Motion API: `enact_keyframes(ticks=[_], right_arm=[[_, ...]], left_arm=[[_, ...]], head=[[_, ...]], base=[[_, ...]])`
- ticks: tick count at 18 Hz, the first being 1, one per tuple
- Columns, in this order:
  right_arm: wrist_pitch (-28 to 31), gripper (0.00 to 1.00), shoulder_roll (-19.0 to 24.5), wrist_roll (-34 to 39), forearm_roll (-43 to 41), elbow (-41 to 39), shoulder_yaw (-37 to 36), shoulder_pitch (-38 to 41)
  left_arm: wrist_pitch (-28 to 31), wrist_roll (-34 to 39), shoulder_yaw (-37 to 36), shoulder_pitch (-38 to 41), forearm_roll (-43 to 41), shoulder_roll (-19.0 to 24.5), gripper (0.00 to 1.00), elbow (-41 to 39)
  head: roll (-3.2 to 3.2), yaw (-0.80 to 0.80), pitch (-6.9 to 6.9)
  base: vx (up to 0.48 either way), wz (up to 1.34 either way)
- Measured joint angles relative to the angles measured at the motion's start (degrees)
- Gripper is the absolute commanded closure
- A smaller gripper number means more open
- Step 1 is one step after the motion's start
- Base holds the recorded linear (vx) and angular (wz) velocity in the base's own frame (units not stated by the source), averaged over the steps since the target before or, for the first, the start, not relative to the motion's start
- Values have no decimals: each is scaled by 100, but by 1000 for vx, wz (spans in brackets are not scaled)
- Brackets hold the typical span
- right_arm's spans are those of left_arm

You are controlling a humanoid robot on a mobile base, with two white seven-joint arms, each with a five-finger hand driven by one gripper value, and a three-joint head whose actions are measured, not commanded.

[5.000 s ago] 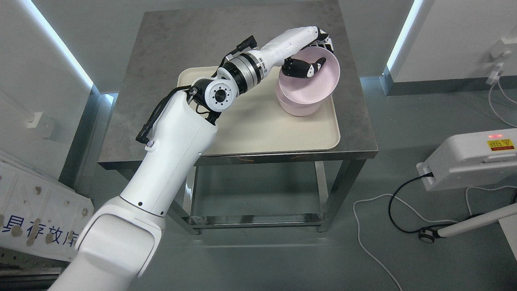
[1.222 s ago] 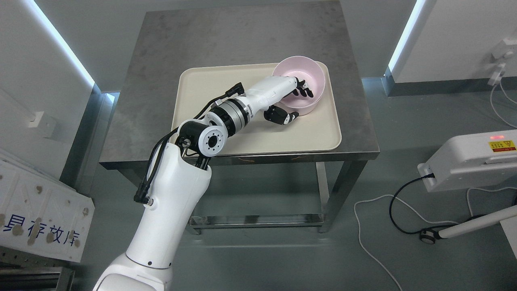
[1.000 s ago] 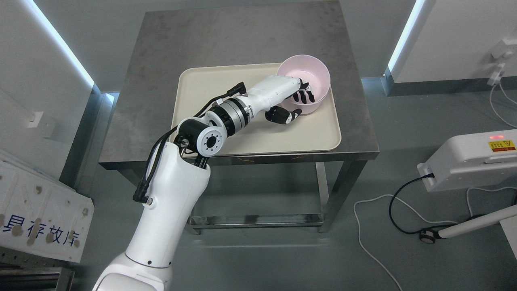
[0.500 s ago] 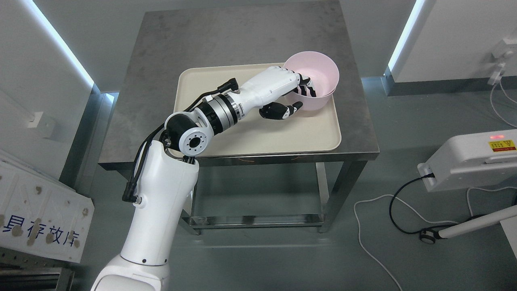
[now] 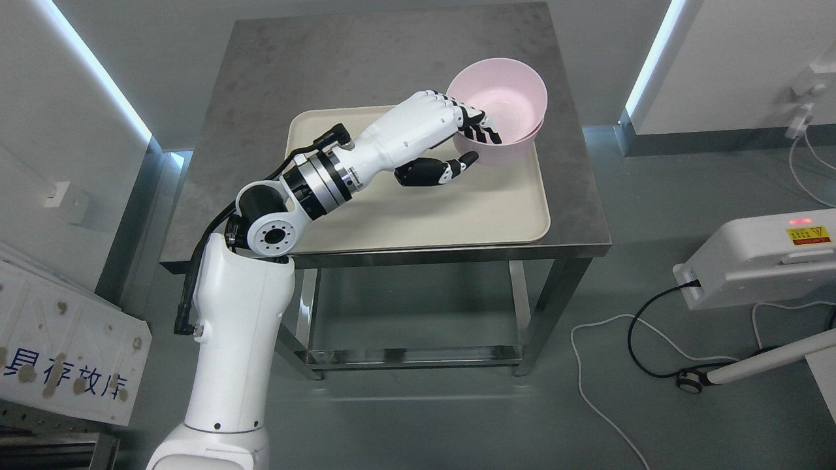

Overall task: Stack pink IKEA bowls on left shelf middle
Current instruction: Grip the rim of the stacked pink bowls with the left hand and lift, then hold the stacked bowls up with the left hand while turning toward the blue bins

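Lifted since before, pink bowls [image 5: 506, 108] (nested) hang by their near rim in the left hand [image 5: 450, 140].

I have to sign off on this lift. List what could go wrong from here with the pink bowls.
1. The left hand pinches the stacked pink bowls only at the near rim, fingers inside, thumb outside; the stack could tip or slip out.
2. The two bowls sit nested; the lower one might drop onto the cream tray.
3. The stack hangs near the metal table edge, so a fall may reach the floor.
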Motion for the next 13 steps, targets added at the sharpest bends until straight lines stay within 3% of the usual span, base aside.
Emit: enact_keyframes(ticks=[6, 13], right_arm=[[0, 0, 0, 0, 0, 0, 0, 1], [0, 0, 0, 0, 0, 0, 0, 1]], left_arm=[[-58, -12, 246, 92, 226, 0, 99, -114], [-67, -17, 403, 146, 347, 0, 98, -210]], head=[[0, 0, 0], [0, 0, 0]], base=[[-111, -144], [-251, 7]])
